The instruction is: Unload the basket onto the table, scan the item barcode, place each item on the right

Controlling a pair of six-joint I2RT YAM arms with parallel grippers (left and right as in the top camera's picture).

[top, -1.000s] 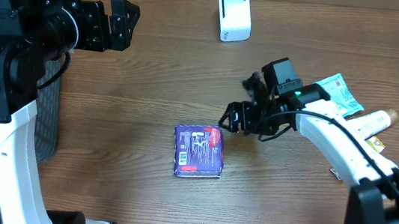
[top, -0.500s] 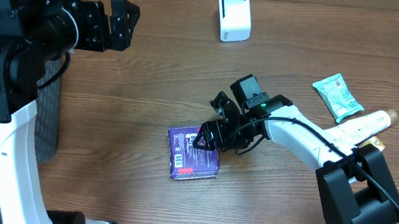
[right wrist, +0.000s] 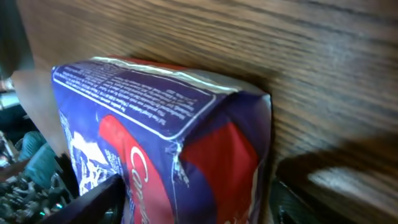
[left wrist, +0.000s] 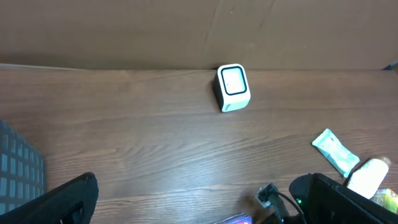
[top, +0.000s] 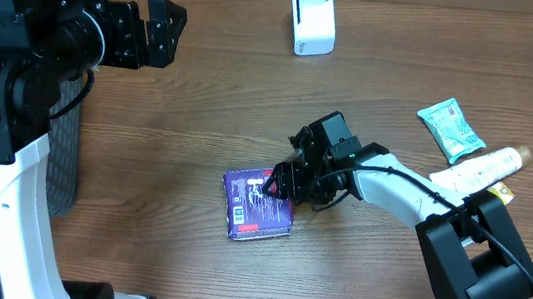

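Where the right gripper (top: 279,184) meets the purple packet (top: 251,210)
Its fingers (right wrist: 87,202) flank it, grip unclear; left gripper (top: 164,32) spread wide.

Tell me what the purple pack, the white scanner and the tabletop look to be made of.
Purple pack: probably glossy printed plastic film; it shines and creases at the corners.
White scanner: likely hard moulded plastic, smooth, uniform, rounded edges.
Tabletop: wood or wood-look laminate; brown grain lines, low sheen.
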